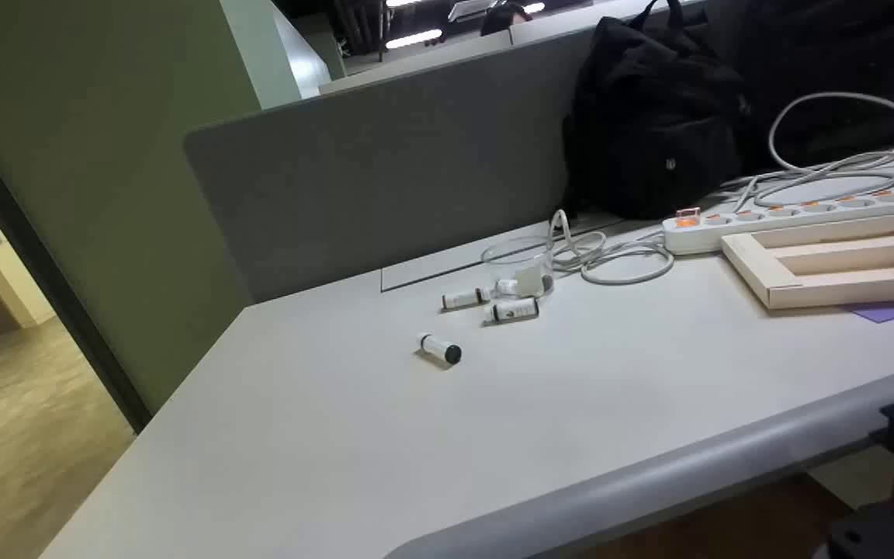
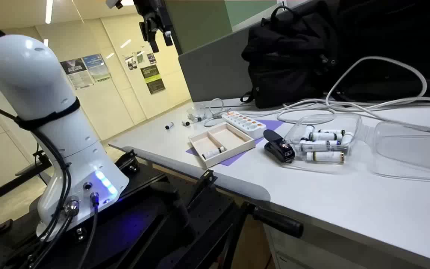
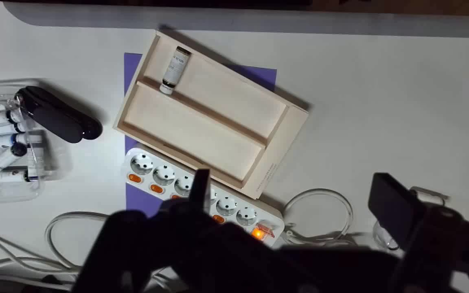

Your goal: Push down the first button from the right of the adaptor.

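Observation:
The adaptor is a long white power strip (image 1: 804,227) with a row of sockets and orange buttons; it also shows in an exterior view (image 2: 256,127) and the wrist view (image 3: 234,217). A lit orange button (image 3: 258,233) with a raised reddish clear cover sits at its right end in the wrist view; in an exterior view this button (image 1: 686,222) is at the left end. My gripper (image 3: 293,183) is open and empty, its left finger hiding part of the strip. In an exterior view the gripper (image 2: 161,44) hangs high above the table, apart from everything.
A pale wooden tray (image 3: 277,150) holding a small bottle (image 3: 174,70) lies against the strip, over a purple sheet (image 3: 145,201). A black stapler (image 2: 279,147), a clear box of bottles (image 2: 323,168), cables (image 1: 812,175), loose bottles (image 1: 439,348) and a backpack (image 1: 656,116) surround it.

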### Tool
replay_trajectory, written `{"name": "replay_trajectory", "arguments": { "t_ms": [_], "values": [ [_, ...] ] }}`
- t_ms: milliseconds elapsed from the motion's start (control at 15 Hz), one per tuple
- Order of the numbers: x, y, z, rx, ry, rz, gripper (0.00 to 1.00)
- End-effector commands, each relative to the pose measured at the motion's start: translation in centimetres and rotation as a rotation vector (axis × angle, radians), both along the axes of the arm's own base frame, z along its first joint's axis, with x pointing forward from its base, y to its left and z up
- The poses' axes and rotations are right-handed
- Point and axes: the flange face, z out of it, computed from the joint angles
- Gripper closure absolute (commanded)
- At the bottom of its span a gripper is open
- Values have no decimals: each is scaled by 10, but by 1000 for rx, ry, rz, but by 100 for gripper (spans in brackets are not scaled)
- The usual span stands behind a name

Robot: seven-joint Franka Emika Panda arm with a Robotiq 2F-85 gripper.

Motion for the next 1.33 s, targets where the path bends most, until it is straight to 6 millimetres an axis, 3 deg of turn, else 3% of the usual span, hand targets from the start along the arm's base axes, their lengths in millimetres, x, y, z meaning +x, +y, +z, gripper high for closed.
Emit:
{"name": "replay_trajectory", "arguments": {
  "t_ms": [0, 733, 1000, 1267],
  "values": [
    [0, 0, 0, 0, 2, 0, 0],
    [0, 0, 0, 0, 2, 0, 0],
    [51, -25, -13, 80, -151, -215, 0],
    [98, -76, -60, 37, -257, -367, 0]
  ]
}}
